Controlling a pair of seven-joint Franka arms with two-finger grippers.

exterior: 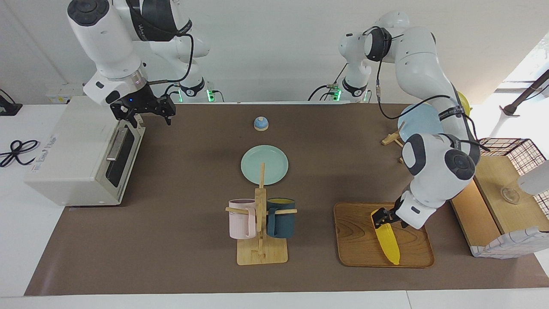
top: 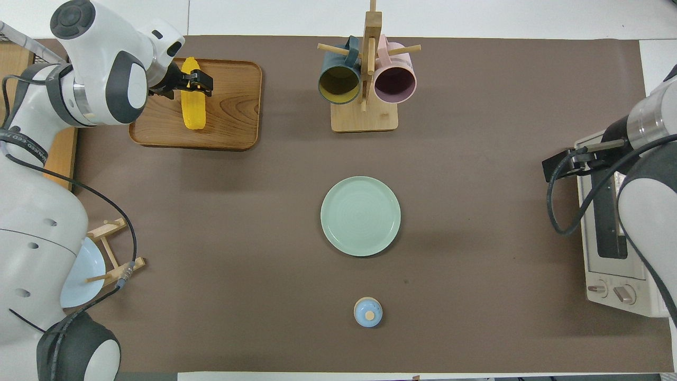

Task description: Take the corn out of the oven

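The yellow corn (exterior: 388, 242) (top: 193, 108) lies flat on a wooden tray (exterior: 356, 240) (top: 232, 106) at the left arm's end of the table, outside the oven. My left gripper (exterior: 381, 216) (top: 194, 82) hangs open just over the cob's thick end, fingers apart on either side of it. The off-white oven (exterior: 73, 159) (top: 613, 275) stands at the right arm's end with its glass door shut. My right gripper (exterior: 143, 113) (top: 558, 166) hovers open by the upper edge of the oven door, holding nothing.
A wooden mug rack (exterior: 260, 249) with a pink and a dark blue mug stands mid-table, a green plate (exterior: 264, 165) nearer the robots, then a small blue bell (exterior: 260, 123). A blue plate on a rack (exterior: 418, 124) and a wire basket (exterior: 510, 150) sit beside the tray's end.
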